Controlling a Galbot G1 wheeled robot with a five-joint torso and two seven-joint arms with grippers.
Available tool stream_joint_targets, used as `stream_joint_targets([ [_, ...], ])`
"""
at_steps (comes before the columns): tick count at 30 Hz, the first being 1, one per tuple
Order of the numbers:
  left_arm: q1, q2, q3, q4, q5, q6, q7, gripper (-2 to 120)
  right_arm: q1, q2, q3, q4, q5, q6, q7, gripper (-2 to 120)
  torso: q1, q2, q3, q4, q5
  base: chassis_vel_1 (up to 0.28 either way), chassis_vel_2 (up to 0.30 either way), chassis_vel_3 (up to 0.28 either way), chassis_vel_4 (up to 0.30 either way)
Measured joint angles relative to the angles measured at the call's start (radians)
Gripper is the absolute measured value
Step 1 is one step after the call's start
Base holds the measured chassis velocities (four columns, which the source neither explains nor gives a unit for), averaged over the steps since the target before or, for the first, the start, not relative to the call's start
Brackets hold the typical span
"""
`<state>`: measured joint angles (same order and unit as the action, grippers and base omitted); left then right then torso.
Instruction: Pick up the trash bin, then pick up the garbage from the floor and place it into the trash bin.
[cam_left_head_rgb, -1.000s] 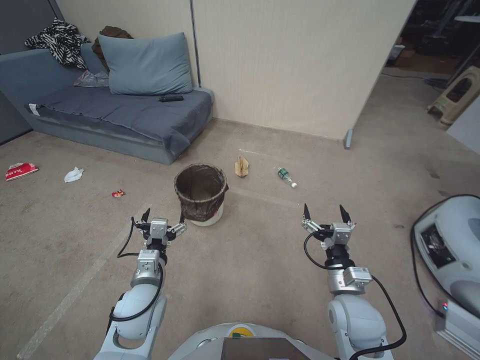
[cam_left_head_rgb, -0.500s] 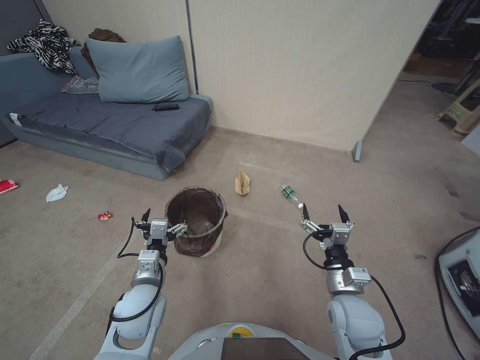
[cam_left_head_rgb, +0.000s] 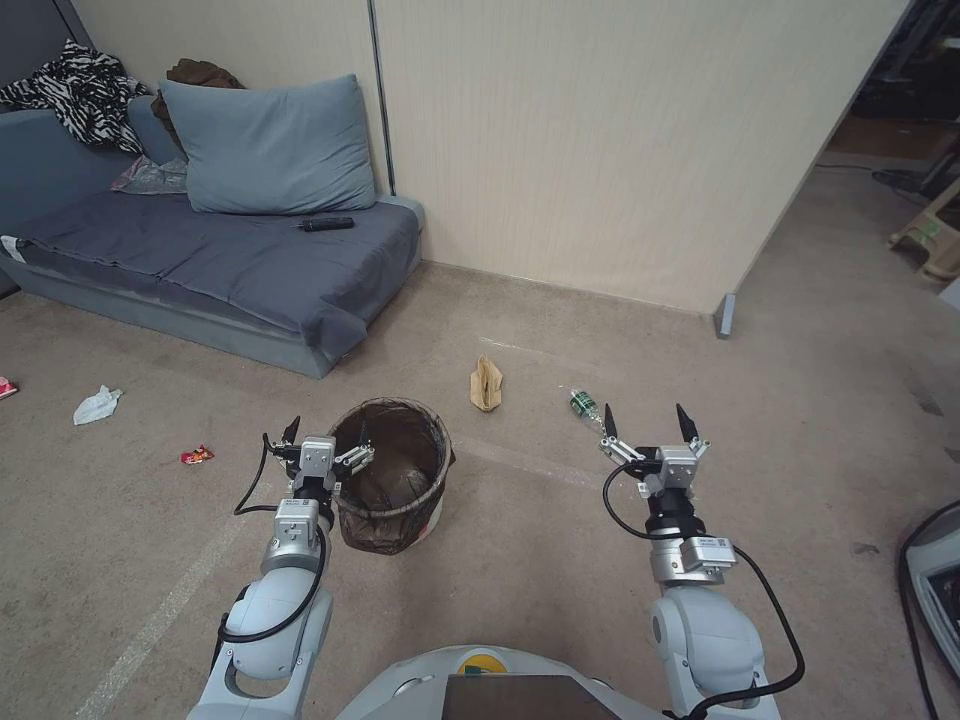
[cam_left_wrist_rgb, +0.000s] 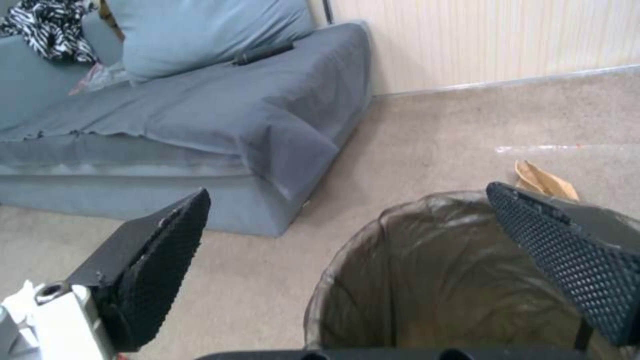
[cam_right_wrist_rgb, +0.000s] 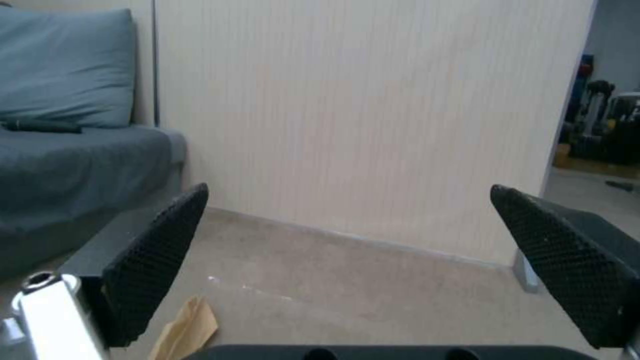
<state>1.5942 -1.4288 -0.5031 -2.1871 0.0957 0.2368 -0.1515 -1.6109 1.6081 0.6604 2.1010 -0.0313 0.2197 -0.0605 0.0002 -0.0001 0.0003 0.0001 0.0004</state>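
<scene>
Trash bin (cam_left_head_rgb: 392, 472) upright on carpet, just ahead of left gripper (cam_left_head_rgb: 327, 438), jaws wide, one finger over the bin's near rim, nothing gripped. Right gripper (cam_left_head_rgb: 645, 425) wide and empty, held above the floor near the bottle (cam_left_head_rgb: 584, 404). Risk: thin liner rim could slip or the light bin tip if pinched off-centre. Paper bag (cam_left_head_rgb: 486, 384) lies beyond the bin; sofa (cam_left_head_rgb: 250, 260) edge back-left, wall behind, open floor to the right

Illumination is even, soft and indoor; no glare. Shadows are faint and diffuse beneath the bin (cam_left_head_rgb: 391, 480) and sofa (cam_left_head_rgb: 215, 260). The head view bows straight lines toward its edges. Both wrist views are softer, with near fingers (cam_left_wrist_rgb: 157, 260) blurred.
</scene>
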Motion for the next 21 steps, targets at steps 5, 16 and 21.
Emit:
stream_joint_targets([
  [5, 0.000, -0.001, 0.003, -0.001, 0.000, 0.002, 0.000, 100, 0.000, 0.000, -0.001, -0.001, -0.005, 0.003, 0.000, 100, 0.000, 0.000, 0.000, 0.0001, -0.0006, 0.004, -0.011, -0.006, 0.005],
  [16, -0.010, -0.006, 0.038, -0.049, -0.126, 0.142, -0.210, 100, 0.001, 0.000, 0.000, -0.011, -0.027, -0.003, 0.010, 100, 0.000, 0.000, 0.000, -0.0001, -0.0003, 0.000, 0.000, 0.000, 0.000],
  [21, -0.048, -0.010, 0.047, -0.049, -0.269, 0.290, -0.341, 100, 0.001, 0.000, -0.002, -0.014, -0.027, -0.003, 0.009, 100, 0.000, 0.000, 0.000, 0.0001, -0.0004, 0.000, 0.000, 0.000, 0.000],
])
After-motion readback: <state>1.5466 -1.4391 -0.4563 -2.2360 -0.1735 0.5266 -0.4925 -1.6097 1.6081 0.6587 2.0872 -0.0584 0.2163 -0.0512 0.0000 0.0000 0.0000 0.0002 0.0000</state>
